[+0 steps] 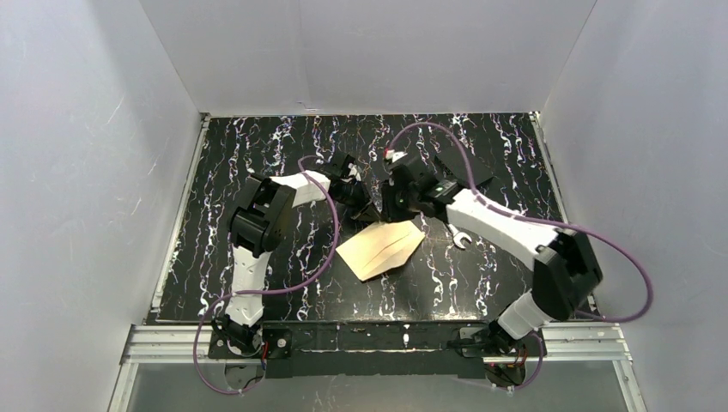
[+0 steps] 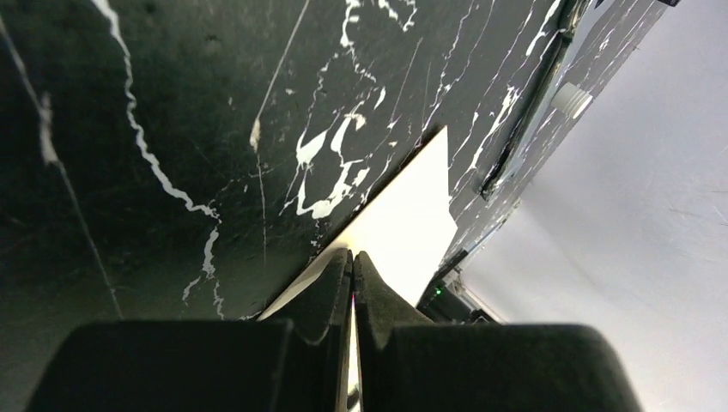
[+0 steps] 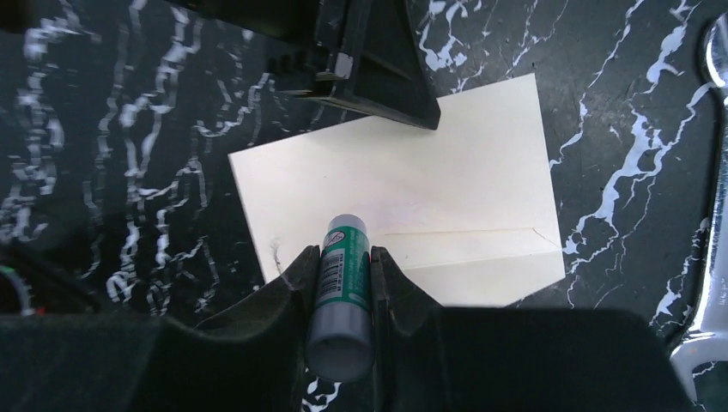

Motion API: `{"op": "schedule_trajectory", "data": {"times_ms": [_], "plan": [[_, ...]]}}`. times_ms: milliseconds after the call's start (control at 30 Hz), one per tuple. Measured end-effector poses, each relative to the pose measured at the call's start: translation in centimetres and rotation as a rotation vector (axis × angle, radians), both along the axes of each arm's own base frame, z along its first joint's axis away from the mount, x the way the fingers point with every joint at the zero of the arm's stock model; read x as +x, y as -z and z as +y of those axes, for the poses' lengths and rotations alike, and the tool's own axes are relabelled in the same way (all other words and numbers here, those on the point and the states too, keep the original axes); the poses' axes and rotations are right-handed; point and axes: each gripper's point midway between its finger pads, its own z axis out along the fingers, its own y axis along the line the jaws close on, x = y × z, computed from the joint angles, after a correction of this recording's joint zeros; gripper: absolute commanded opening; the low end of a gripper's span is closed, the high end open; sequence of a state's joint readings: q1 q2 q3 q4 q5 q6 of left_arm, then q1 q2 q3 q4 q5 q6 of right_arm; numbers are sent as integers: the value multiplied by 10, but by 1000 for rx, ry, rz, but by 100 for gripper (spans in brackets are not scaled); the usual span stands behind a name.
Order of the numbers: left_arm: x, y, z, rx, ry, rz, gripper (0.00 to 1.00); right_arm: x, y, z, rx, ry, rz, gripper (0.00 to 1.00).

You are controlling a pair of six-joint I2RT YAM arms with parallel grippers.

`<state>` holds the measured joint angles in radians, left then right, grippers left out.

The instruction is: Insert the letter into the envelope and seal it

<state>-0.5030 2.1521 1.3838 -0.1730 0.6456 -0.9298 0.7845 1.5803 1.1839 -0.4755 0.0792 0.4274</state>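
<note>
The cream-white envelope [image 1: 382, 249] lies flat on the black marbled table, its pointed flap spread open from its body. It also shows in the right wrist view [image 3: 429, 180] and the left wrist view [image 2: 412, 223]. My left gripper [image 2: 353, 255] is shut, its tips resting on the envelope's far edge; it shows from above [image 1: 360, 202]. My right gripper [image 3: 343, 253] is shut on a green-labelled glue stick [image 3: 342, 283], whose tip hangs over the envelope near its left end. The right gripper shows from above [image 1: 397, 206]. No tan letter is in view.
A silver wrench [image 1: 459, 239] lies just right of the envelope, also at the right edge of the right wrist view [image 3: 712, 215]. A flat black block [image 1: 464, 172] sits behind the right arm. White walls close in the table on three sides.
</note>
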Motion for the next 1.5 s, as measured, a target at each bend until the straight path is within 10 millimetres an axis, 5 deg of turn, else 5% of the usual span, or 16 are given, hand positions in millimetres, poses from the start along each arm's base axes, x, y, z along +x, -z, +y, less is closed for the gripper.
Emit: {"op": "schedule_trajectory", "data": {"times_ms": [133,233,400,567,700,833,1067,1233,1500], "plan": [[3,2,3,15,17,-35,7,-1,-49,-5,152,-5,-30,1],[4,0,7,21,26,-50,19,-2,-61,-19,196,28,-20,1],[7,-22,18,33,40,-109,44,2,-41,-55,211,196,90,1],[13,-63,37,55,47,-240,59,19,-10,-79,293,443,171,1],[9,-73,56,117,61,-307,58,35,21,-82,441,623,192,1],[-9,-50,73,195,101,-274,58,59,47,-84,560,750,213,1],[-32,-27,92,279,151,-209,58,105,46,-88,806,833,152,1],[-32,-24,94,287,164,-211,59,105,66,-85,889,849,204,7],[-35,-15,95,300,176,-187,59,97,72,-86,908,858,232,36]]}}
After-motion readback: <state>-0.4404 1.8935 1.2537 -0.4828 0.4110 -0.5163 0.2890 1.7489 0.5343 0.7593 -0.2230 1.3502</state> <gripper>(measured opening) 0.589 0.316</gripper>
